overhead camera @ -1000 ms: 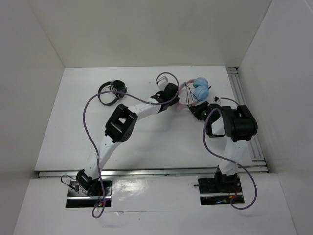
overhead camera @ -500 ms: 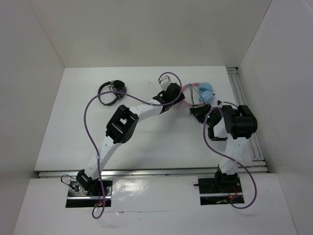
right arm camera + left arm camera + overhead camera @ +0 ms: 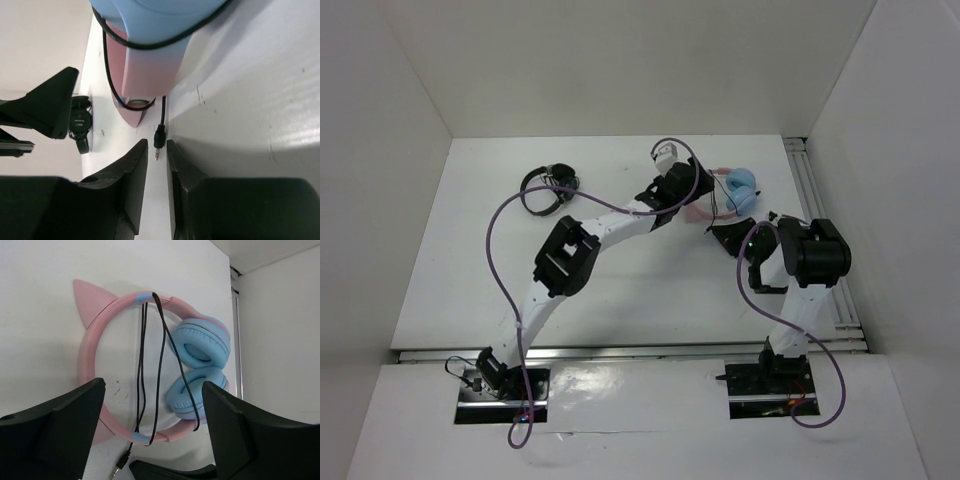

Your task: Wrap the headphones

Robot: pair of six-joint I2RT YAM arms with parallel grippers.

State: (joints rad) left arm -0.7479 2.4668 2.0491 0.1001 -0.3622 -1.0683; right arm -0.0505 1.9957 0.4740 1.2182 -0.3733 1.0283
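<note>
Left claw (image 3: 153, 385) spread wide above headphones (image 3: 200, 347); right claw (image 3: 156, 145) narrowly parted, cable plug (image 3: 159, 135) at its tips.

Pink cat-ear headphones (image 3: 86, 355) lie flat, black cable (image 3: 143, 340) looped across.

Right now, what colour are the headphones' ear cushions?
Light blue; the ear cushions show best in the left wrist view.

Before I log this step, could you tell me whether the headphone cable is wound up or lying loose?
Wound: the black cable loops across the pink headband several times; only its plug lies free.
</note>
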